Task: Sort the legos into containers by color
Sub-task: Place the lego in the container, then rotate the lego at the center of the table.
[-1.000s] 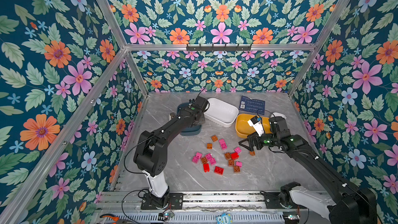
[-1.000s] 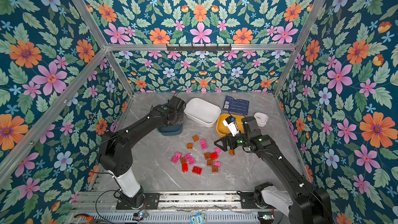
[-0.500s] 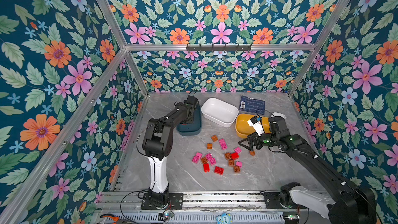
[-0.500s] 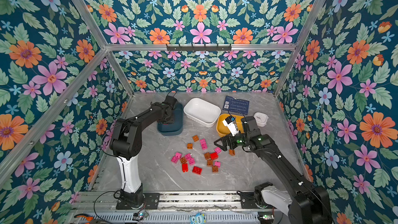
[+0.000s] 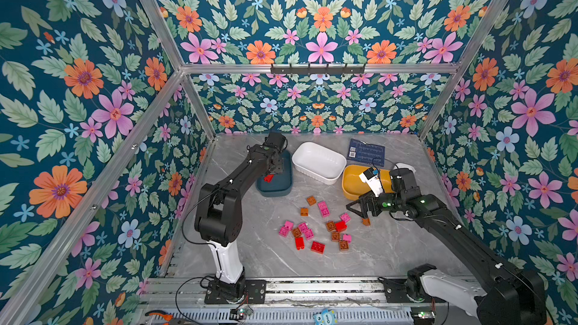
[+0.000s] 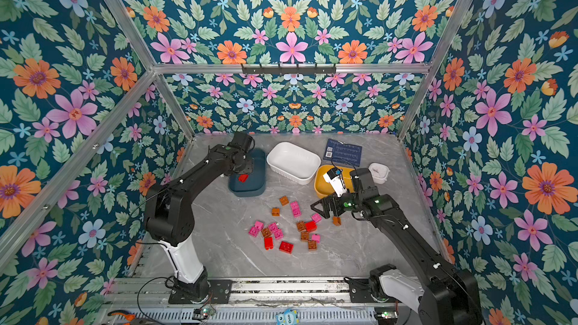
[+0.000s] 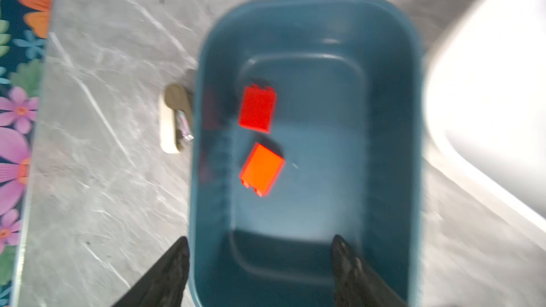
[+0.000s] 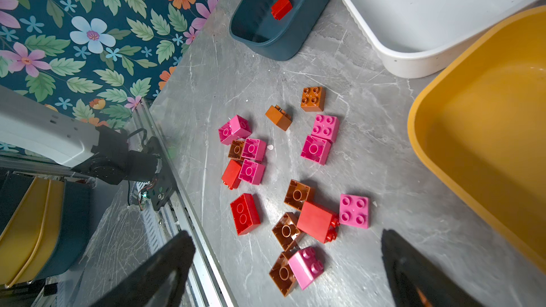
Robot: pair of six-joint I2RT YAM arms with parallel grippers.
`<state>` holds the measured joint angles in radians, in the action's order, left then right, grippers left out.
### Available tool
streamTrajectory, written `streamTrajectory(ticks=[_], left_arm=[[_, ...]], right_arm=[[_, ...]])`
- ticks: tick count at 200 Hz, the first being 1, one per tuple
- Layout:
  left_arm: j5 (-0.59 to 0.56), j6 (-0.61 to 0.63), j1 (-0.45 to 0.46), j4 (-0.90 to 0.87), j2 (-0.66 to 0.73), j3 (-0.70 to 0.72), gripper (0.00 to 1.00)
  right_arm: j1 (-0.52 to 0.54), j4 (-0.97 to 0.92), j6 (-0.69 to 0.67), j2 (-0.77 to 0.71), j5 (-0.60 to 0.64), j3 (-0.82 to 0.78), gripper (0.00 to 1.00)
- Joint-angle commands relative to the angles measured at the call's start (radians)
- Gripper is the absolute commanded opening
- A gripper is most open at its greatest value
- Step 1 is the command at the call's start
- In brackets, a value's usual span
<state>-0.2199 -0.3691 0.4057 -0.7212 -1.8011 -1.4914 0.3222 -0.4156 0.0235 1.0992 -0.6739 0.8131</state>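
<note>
Two red legos (image 7: 257, 107) (image 7: 262, 169) lie loose on the floor of the dark teal bin (image 7: 390, 113). My left gripper (image 7: 260, 249) hangs open above them, holding nothing. In both top views it sits over the teal bin (image 5: 275, 190) (image 6: 247, 191), where one red lego (image 5: 268, 178) shows. Red, pink and brown legos (image 5: 316, 229) (image 8: 317, 221) are scattered mid-table. My right gripper (image 5: 356, 211) (image 8: 288, 249) hovers open and empty at the pile's right edge, close to a lone brown lego (image 5: 366, 221). The white bin (image 5: 316, 176) and yellow bin (image 5: 348, 192) hold no legos that I can see.
A dark blue printed card (image 5: 366, 151) lies at the back. A small white round dish (image 5: 406, 167) sits behind the right arm. A small white and grey object (image 7: 174, 119) lies on the table beside the teal bin. Floral walls close in on three sides.
My left gripper has gone from shut to open over the teal bin, and a red lego now lies loose in it. The right arm has not moved.
</note>
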Motion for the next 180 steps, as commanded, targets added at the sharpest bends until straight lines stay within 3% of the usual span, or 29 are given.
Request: streamTrajectory(ticks=[1,38,85,103,144,180], left_arm=[[0.079,-0.065,0.054,-0.068,0.075,0.066,0.78],[0.067,-0.163,0.186,-0.171,0.189,0.195,0.79],[0.081,-0.466,0.327,-0.094,0.303,0.369,0.77],[0.122,-0.526,0.357,-0.046,0.33,0.432,0.76],[0.145,-0.42,0.403,-0.049,0.335,0.5,0.75],[0.089,-0.3,0.401,-0.118,0.279,0.497,0.7]], right_arm=[[0.001,0.009,-0.007,0.008,-0.003,0.01,0.99],[0.001,-0.008,-0.017,0.01,-0.007,0.016,0.99],[0.001,-0.003,-0.012,0.017,-0.028,0.011,0.99],[0.001,0.002,-0.009,0.019,-0.034,0.011,0.99],[0.001,-0.003,-0.01,0.016,-0.035,0.005,0.99],[0.001,0.0,-0.01,0.015,-0.039,-0.004,0.99]])
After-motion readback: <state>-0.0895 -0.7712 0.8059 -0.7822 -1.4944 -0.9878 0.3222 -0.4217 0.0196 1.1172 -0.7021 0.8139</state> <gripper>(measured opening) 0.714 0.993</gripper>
